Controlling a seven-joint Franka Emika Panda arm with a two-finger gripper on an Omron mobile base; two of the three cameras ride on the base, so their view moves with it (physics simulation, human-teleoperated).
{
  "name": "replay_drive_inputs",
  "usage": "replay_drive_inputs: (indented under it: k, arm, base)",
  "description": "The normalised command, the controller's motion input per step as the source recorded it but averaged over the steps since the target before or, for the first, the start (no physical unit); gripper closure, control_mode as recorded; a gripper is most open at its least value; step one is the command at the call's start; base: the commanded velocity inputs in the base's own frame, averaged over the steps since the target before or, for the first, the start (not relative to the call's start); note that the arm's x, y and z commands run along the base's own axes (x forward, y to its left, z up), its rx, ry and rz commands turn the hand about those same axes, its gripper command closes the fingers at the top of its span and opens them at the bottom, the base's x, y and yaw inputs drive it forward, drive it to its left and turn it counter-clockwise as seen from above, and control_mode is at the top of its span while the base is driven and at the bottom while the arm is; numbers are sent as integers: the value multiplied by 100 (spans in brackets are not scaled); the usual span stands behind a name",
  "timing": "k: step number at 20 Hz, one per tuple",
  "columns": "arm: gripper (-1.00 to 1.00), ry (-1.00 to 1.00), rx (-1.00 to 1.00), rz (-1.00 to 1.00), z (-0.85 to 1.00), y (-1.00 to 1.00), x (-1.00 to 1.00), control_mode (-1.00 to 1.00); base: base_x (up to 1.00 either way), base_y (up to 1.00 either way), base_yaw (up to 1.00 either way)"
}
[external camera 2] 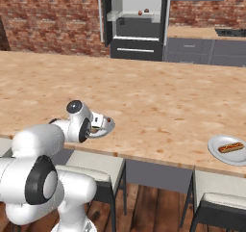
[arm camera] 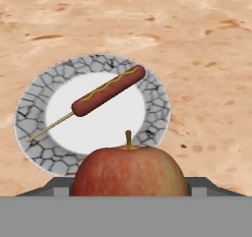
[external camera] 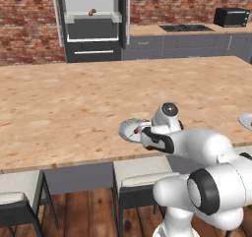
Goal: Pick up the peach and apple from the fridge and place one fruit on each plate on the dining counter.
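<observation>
Below, I see mottled wood-grain dining counter (arm camera: 197, 29); round crackle-rimmed plate (arm camera: 29, 108) carries corn dog (arm camera: 106, 92); gripper (arm camera: 129, 194) pinching glossy apple (arm camera: 129, 174) at 6 o'clock.

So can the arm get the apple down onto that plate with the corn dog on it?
Probably yes. The apple sits held in the gripper right over the near rim of the plate, but the corn dog lies across the middle, so only rim-side space is free.

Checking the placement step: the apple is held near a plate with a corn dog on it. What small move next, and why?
Probably ease the gripper forward and down over the plate, then release. The apple sits at the plate's near rim, and the corn dog leaves bare white plate on the near side.
</observation>
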Motion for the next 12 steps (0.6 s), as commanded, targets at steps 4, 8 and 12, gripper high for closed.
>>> replay_drive_inputs:
  k: [4, 8, 12]
  arm:
    - [100, 5, 0, 1, -33, 0, 30, -100]
    - [100, 3, 0, 1, -31, 0, 26, -100]
    - [100, 1, 0, 1, -27, 0, 24, -100]
  base:
    - [0, 0, 0]
    - [0, 0, 0]
    - [0, 0, 0]
